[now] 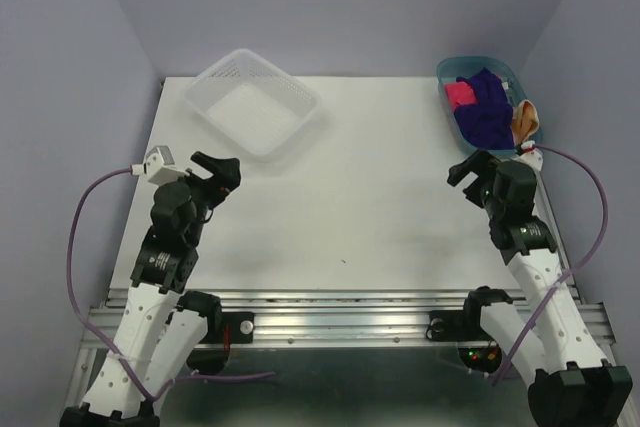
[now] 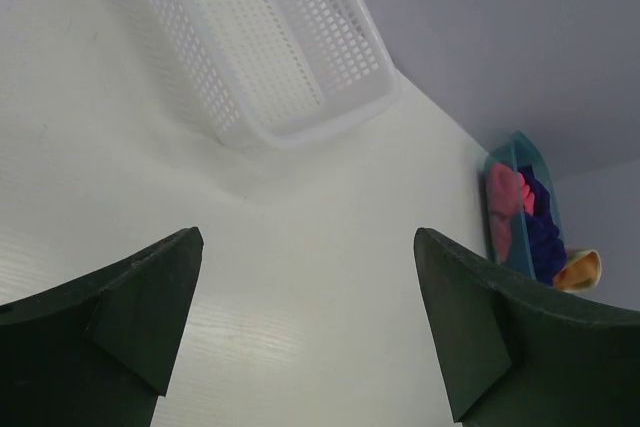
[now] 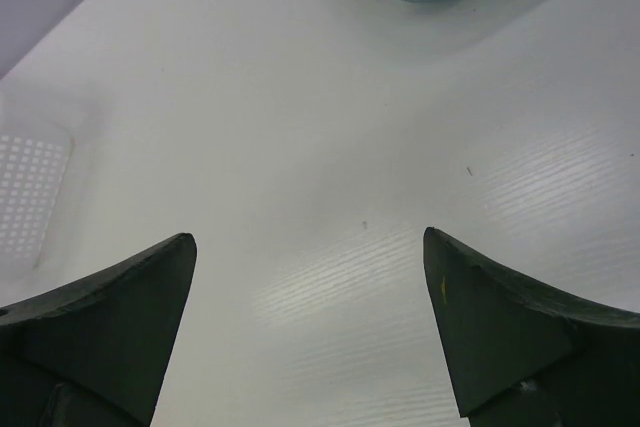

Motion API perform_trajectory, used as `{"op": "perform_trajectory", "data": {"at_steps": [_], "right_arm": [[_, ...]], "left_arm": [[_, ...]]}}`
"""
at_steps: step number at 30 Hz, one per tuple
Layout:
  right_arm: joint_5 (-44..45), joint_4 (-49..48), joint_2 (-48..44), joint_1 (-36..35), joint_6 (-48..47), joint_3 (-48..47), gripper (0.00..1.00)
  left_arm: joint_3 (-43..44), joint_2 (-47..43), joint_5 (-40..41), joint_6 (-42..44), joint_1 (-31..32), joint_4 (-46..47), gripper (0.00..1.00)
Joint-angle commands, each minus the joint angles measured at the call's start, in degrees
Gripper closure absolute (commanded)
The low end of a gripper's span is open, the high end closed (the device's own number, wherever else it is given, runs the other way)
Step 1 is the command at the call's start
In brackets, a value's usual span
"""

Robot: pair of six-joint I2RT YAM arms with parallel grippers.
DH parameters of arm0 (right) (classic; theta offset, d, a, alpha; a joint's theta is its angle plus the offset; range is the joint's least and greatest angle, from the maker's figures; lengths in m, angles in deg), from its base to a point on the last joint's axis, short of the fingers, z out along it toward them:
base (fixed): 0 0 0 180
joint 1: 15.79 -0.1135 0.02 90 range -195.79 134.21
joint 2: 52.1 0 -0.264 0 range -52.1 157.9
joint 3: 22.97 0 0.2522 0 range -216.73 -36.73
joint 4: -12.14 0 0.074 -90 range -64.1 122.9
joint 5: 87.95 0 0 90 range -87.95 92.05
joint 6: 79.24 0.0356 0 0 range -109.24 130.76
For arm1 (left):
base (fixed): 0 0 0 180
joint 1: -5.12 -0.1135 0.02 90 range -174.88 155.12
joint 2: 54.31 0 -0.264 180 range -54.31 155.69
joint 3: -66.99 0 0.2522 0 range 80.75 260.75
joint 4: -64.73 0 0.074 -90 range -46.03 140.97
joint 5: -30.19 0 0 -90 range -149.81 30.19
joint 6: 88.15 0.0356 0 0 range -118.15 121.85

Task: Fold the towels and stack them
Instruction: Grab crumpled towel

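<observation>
At the far right corner of the worktop (image 1: 350, 197), we see the towels (image 1: 478, 105) bunched in a teal tub (image 1: 478, 60). The dark purple towel (image 1: 490, 112) fills the middle, the pink-red towel (image 1: 460, 95) lies at its left, and the orange towel (image 1: 525, 119) hangs over the tub's right rim. Just beside the tub, our right pincer (image 1: 472, 169) hovers with its jaws spread wide, holding nothing. Our left pincer (image 1: 220, 169) is likewise wide and empty, near a white mesh basket (image 1: 252, 107) at the far left.
</observation>
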Motion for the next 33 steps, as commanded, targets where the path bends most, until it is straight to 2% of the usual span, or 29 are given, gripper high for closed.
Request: {"op": "perform_trajectory", "data": {"at_steps": [1,6,9,10,11,15,17,24,29,33], "right_arm": [[2.94,-2.58,-2.08,-0.01,1.22,-2.52,0.00],[2.06,-11.89,-0.42,0.08,-0.17,0.74,0.00],[7.93,-10.07,6.07,-0.01,-1.68,-5.40,0.00],[9.95,-8.84,8.44,-0.01,-1.94,-10.29,0.00],[14.23,-5.35,14.38,0.17,-1.94,-13.56,0.00],[21.30,1.34,29.96,1.04,-3.79,-27.98,0.00],[21.31,3.12,37.86,2.10,-5.45,-35.78,0.00],[14.90,6.11,54.59,8.34,-8.44,-52.50,0.00],[10.60,5.59,62.68,8.70,-11.34,-57.45,0.08],[13.65,5.58,65.15,8.96,-10.39,-58.59,0.14]], "left_arm": [[-1.72,-0.63,0.24,0.03,0.04,3.23,0.01],[-3.04,0.07,-0.12,1.08,0.04,6.39,0.01],[-2.87,1.74,-1.08,2.05,0.13,7.53,0.01],[-2.95,2.18,-1.34,2.75,0.04,8.06,0.01],[-2.95,3.05,-1.43,3.10,0.13,8.59,0.01],[-3.21,4.03,-0.47,3.81,0.13,8.77,0.01],[-3.83,3.86,-0.21,3.99,0.13,9.38,0.01],[-4.36,4.29,0.76,4.51,0.21,9.73,0.01],[-4.01,5.00,1.03,4.95,0.21,10.00,0.01],[-4.01,5.52,1.29,4.95,0.21,9.91,0.01]]}}
